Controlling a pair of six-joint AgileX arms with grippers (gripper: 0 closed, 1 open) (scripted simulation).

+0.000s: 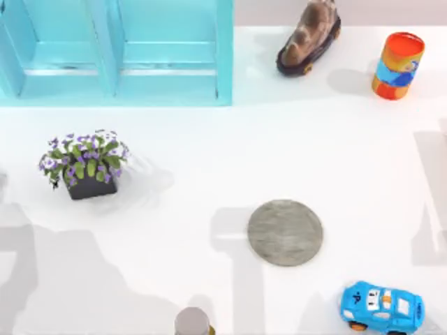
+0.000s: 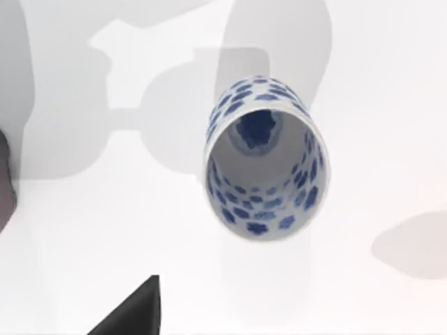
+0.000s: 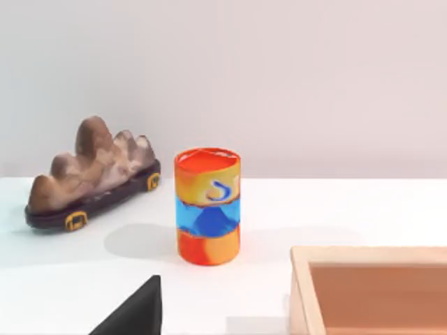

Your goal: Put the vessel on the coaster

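The vessel (image 2: 264, 160), a small white cup with blue speckles, stands upright on the white table in the left wrist view, and I look down into its open mouth. A dark part of my left gripper (image 2: 133, 313) juts in at that view's edge, apart from the cup. The coaster (image 1: 285, 232), a flat round grey stone-like disc, lies bare right of the table's middle in the top view. In the right wrist view a dark part of my right gripper (image 3: 133, 310) sits well short of the orange-and-blue can (image 3: 207, 206).
A blue cabinet (image 1: 115, 49) fills the back left. A potted purple plant (image 1: 85, 166) stands at left, a rock ornament (image 1: 309, 38) and the can (image 1: 398, 66) at back right, and a blue toy car (image 1: 381, 306) at front right. A grey-topped cylinder (image 1: 192, 322) meets the front edge. A wooden box (image 3: 370, 289) is nearby.
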